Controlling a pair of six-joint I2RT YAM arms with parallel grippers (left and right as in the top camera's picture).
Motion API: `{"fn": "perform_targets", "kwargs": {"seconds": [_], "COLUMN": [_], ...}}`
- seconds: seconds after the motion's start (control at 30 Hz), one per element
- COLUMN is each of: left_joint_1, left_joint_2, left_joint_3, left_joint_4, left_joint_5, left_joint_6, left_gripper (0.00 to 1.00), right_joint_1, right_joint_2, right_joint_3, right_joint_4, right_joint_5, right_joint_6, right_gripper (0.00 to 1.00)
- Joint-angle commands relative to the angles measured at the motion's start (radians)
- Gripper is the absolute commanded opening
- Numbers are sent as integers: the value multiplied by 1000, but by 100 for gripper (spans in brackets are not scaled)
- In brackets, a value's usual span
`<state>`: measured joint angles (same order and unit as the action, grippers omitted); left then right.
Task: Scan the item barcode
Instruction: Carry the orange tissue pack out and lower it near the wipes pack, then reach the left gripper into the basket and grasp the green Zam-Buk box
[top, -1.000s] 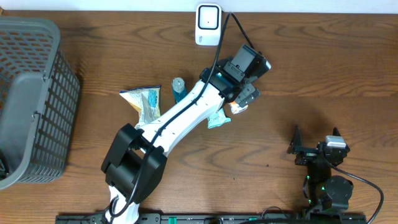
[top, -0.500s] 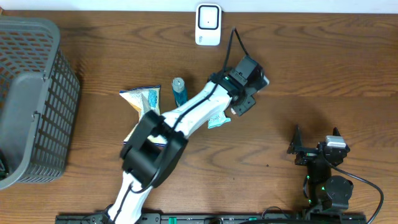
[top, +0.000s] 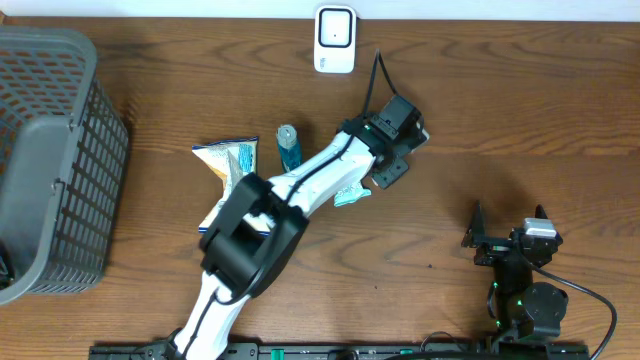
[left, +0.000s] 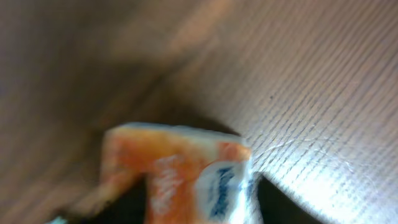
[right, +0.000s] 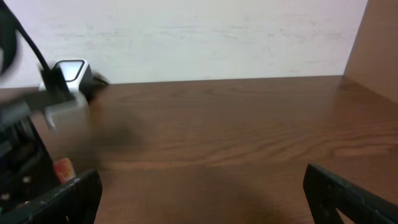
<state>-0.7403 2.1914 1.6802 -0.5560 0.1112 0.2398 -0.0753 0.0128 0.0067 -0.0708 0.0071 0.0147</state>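
The grey basket (top: 60, 200) fills the far left, with a snack bag (top: 228, 160) and a blue bottle (top: 288, 145) left of centre. The scanner (top: 334, 40) is at top centre. My left claw (top: 388, 168) is right of centre, with the orange packet (left: 180, 180) close beneath it on the tabletop; I cannot tell whether I'm pinching it. My right claw (top: 510, 218), lower right, is spread wide.

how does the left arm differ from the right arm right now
The left arm is stretched far across the table, with the left gripper just short of the scanner; the right arm sits folded near the front edge. An orange-and-white packet fills the left wrist view, though whether it is gripped is unclear; the right gripper is wide open and empty. Both share one table.
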Motion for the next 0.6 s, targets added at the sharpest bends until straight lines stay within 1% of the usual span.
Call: {"fn": "perform_targets", "kwargs": {"seconds": [0.0, 0.07, 0.13, 0.23, 0.3, 0.37, 0.4, 0.47, 0.5, 0.53, 0.57], "left_joint_1": [11, 20, 39, 93, 157, 245, 290, 429, 501, 571, 719], "left_joint_2": [-233, -335, -423, -537, -600, -646, -661, -693, -706, -718, -739], "left_joint_3": [40, 40, 40, 39, 39, 39, 39, 39, 39, 39, 39], "left_joint_4": [32, 65, 87, 76, 57, 58, 57, 48, 30, 2, -76], "left_joint_5": [-211, -351, -457, -523, -555, -653, -693, -768, -774, -773, -740], "left_joint_6": [-6, -6, 9, 97, 199, 206, 185, 64, -1, -71, -204], "left_gripper": [98, 98, 98, 98, 98, 98, 98, 98, 98, 98, 98], "right_joint_1": [-3, -3, -3, -3, -3, -3, -3, -3, -3, -3, -3], "right_joint_2": [-2, -2, -2, -2, -2, -2, -2, -2, -1, -2, -2], "right_joint_3": [-1, -1, -1, -1, -1, -1, -1, -1, -1, -1, -1], "right_joint_4": [-4, -4, -4, -4, -4, -4, -4, -4, -4, -4, -4], "right_joint_5": [1, 1, 1, 1, 1, 1, 1, 1, 1, 1, 1], "right_joint_6": [6, 6, 6, 6, 6, 6, 6, 6, 6, 6, 6], "right_gripper": [99, 99, 99, 99, 99, 99, 99, 99, 99, 99, 99]}}
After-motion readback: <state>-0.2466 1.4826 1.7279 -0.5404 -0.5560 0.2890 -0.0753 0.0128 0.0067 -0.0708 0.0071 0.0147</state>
